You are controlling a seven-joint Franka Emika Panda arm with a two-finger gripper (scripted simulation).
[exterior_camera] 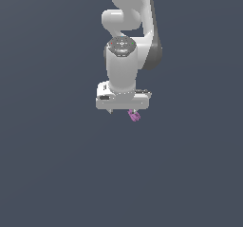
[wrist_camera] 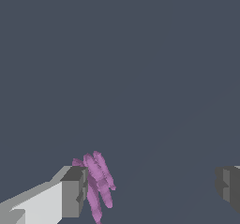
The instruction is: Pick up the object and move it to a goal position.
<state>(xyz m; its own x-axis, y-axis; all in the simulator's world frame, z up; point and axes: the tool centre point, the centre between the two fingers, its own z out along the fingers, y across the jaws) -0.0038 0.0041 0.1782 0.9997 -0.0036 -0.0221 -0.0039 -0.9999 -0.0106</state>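
The object (exterior_camera: 134, 116) is a tiny purple-magenta lumpy piece, right under the end of the white gripper block at the exterior view's right. My gripper (exterior_camera: 122, 112) points down, and only short finger stubs show under the block. In the wrist view the gripper (wrist_camera: 151, 188) is open, with the two fingers far apart. The object (wrist_camera: 98, 183) lies against the inner face of one finger (wrist_camera: 72, 192). The other finger (wrist_camera: 229, 184) is well away from it. A wide gap between the fingers holds nothing else.
A plain dark grey-blue surface fills both views. The white arm (exterior_camera: 124, 55) rises above the gripper to the top of the exterior view.
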